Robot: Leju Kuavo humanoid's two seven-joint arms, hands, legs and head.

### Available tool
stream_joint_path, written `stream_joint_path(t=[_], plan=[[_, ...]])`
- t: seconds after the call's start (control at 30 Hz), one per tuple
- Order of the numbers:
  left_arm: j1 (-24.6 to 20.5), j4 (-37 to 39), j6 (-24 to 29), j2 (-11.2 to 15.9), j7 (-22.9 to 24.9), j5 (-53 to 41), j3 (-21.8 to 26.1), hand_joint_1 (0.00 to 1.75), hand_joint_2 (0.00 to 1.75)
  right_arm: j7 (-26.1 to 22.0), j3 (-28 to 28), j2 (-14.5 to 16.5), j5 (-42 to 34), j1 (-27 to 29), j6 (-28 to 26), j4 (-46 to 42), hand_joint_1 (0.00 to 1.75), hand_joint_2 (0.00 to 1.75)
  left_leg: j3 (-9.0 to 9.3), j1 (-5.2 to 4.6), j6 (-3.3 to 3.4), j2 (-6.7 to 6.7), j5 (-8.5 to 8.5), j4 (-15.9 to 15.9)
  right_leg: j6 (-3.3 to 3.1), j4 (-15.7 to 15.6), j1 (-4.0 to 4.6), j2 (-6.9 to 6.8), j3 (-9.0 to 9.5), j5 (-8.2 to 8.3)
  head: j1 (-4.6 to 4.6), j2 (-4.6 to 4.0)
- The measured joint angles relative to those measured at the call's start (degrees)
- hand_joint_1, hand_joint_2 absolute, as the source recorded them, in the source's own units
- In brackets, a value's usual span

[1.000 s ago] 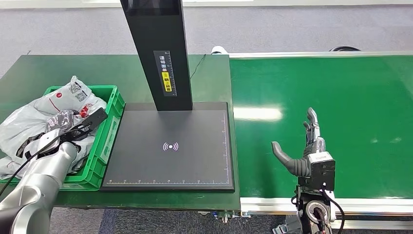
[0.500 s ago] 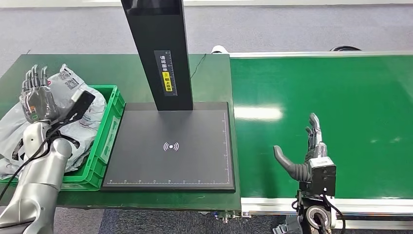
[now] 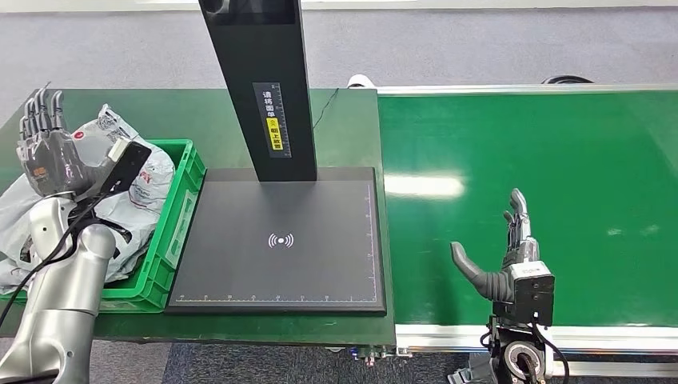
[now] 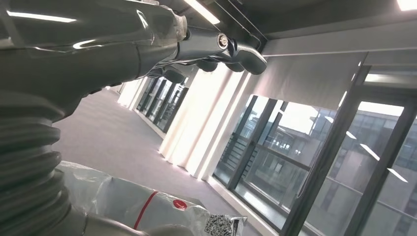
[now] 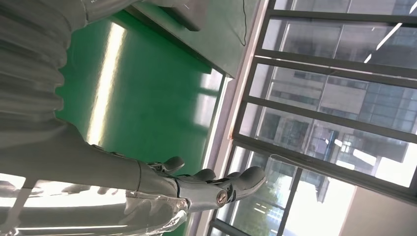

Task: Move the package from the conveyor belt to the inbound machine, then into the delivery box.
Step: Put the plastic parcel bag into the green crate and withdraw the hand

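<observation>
Grey plastic packages (image 3: 132, 188) with red marks and printed labels lie heaped in the green delivery box (image 3: 177, 212) at the left of the table. My left hand (image 3: 49, 152) is raised above the box, fingers straight and apart, holding nothing. The left wrist view shows its fingers (image 4: 231, 49) extended over a package (image 4: 162, 211). My right hand (image 3: 512, 260) stands upright over the near edge of the green conveyor belt (image 3: 560, 160), fingers up, thumb out, nothing in it. The black inbound machine's pad (image 3: 280, 240) is bare.
The inbound machine's black post (image 3: 260, 80) rises from the back of the pad. The belt's metal rail (image 3: 560, 336) runs along its near edge. Grey floor (image 3: 480, 48) lies beyond the table. Both wrist views show windows and ceiling lights.
My left hand has risen out of the box from on the packages and turned its fingers upward. The right hand has stayed over the belt's near edge.
</observation>
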Motion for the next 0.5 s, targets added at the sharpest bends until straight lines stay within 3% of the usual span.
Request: stream_joint_path(t=[0.13, 0.2, 0.37, 0.5], plan=[[0.34, -0.06, 1.25, -0.05, -2.41, 3.39, -0.24, 0.00, 1.75, -0.02, 0.00, -0.01, -0.04, -0.01, 0.00, -0.10, 0.00, 1.75, 0.00, 0.00, 0.00, 0.00, 0.00, 0.00, 0.00, 0.00, 0.00, 0.00, 0.00, 0.00, -0.01, 0.00], [0.83, -0.73, 1.15, -0.19, -7.24, 10.21, -0.60, 0.00, 1.75, -0.15, 0.01, -0.10, -0.29, -0.02, 0.00, -0.10, 0.00, 1.75, 0.00, 0.00, 0.00, 0.00, 0.00, 0.00, 0.00, 0.00, 0.00, 0.00, 0.00, 0.00, -0.01, 0.00], [3.57, -6.18, -3.90, -1.32, -25.68, 37.23, -2.46, 0.00, 1.75, -0.89, 0.33, -0.72, -1.63, -0.81, 0.07, 0.13, 0.00, 1.75, -0.01, 0.00, 0.00, 0.01, 0.00, 0.00, 0.00, 0.00, 0.00, 0.00, 0.00, 0.00, -0.01, 0.00], [5.44, -10.63, -5.63, -2.25, -29.80, 43.95, -4.04, 0.00, 1.75, -1.30, 0.85, -1.19, -2.20, -1.90, 0.11, 0.73, 0.00, 1.75, -0.01, -0.01, 0.00, -0.02, -0.01, 0.00, 0.00, 0.00, -0.01, 0.00, 0.01, 0.00, -0.01, 0.00]])
